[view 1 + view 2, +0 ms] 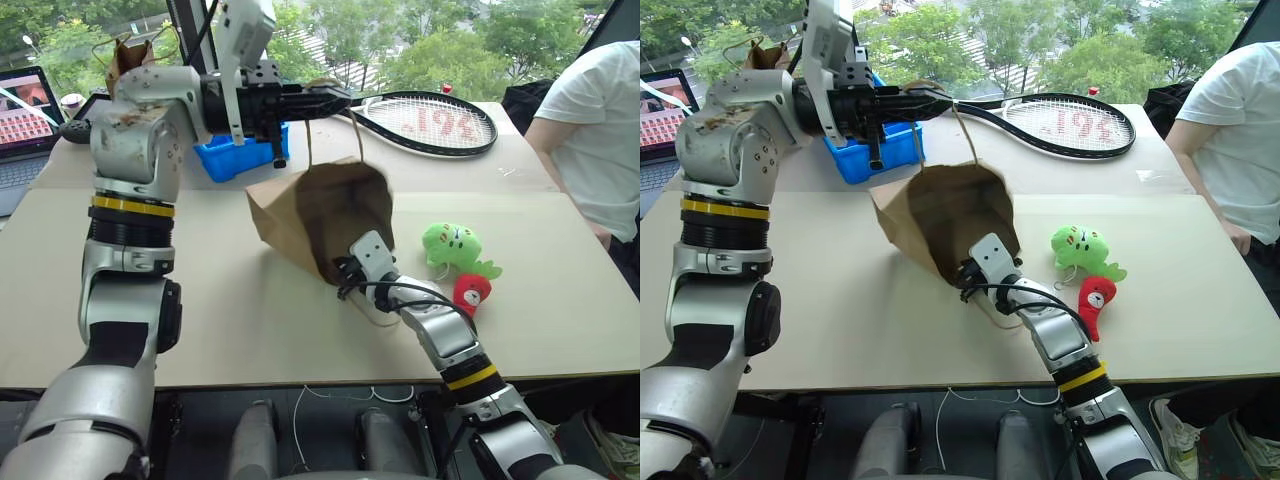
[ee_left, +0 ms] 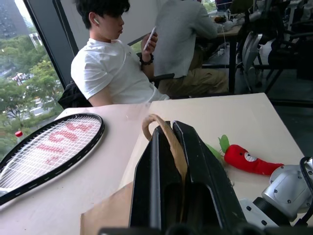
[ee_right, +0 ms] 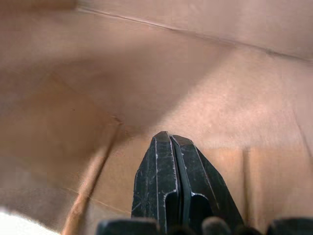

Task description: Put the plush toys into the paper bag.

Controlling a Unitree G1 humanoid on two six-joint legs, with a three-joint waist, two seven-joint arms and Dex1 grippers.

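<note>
On the table (image 1: pixel 250 330), the left end effector (image 1: pixel 335 98) pinches the paper bag's (image 1: pixel 300 215) handle, the closed right end effector (image 3: pixel 170 147) inside.

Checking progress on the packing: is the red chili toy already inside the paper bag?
No: the red chili toy lies on the table beside the green toy, outside the paper bag.

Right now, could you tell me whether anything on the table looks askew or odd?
The light-brown kraft paper bag hangs tilted from one cord handle pinched in the left gripper, its mouth sideways. The shut right gripper is inside it, holding nothing, while the lime-green plush toy and red chili plush toy lie outside on the table.
</note>
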